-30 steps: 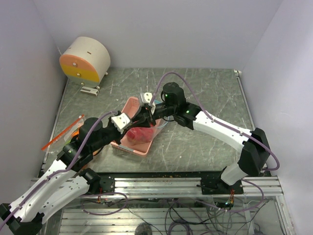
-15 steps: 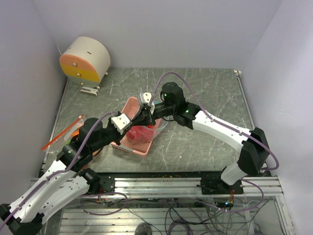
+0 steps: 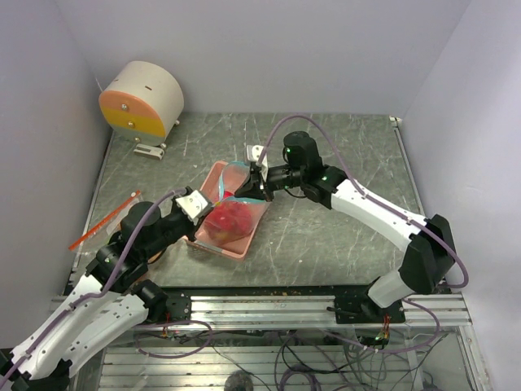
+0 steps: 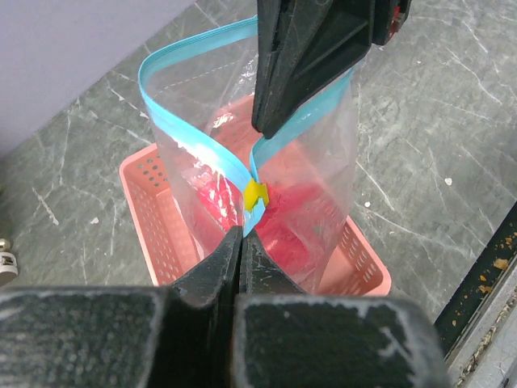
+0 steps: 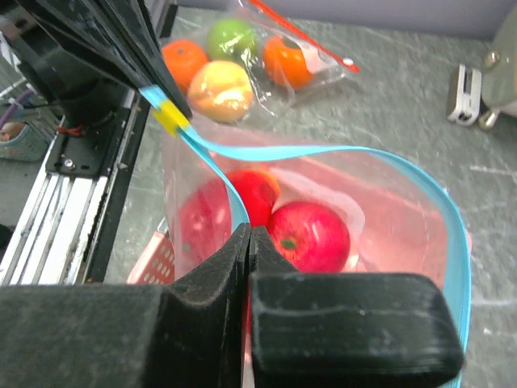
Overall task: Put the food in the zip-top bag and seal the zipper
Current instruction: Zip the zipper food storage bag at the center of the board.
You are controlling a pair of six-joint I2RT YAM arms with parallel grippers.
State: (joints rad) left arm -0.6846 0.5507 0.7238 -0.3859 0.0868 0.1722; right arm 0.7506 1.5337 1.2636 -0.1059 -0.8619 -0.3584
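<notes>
On the zipper [image 4: 190,133], left claw [image 4: 241,236] clamped right at the yellow slider [image 4: 256,196], right claw [image 5: 249,236] clamped a bit further along the same strip. The bag [image 4: 327,153] stands upright between them, bottom in the pink basket [image 4: 149,202] on the counter [image 4: 436,121], mouth partly open, red apples [image 5: 311,234] inside. Well apart, oranges [image 5: 182,58] and a green apple [image 5: 229,36] lie in a second bag [image 5: 323,69].

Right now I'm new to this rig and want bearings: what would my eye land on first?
The clear zip-top bag holding red apples stands in the pink basket mid-table. The left gripper and right gripper both pinch its teal zipper. A second bag, holding oranges, lies off to the left.
</notes>
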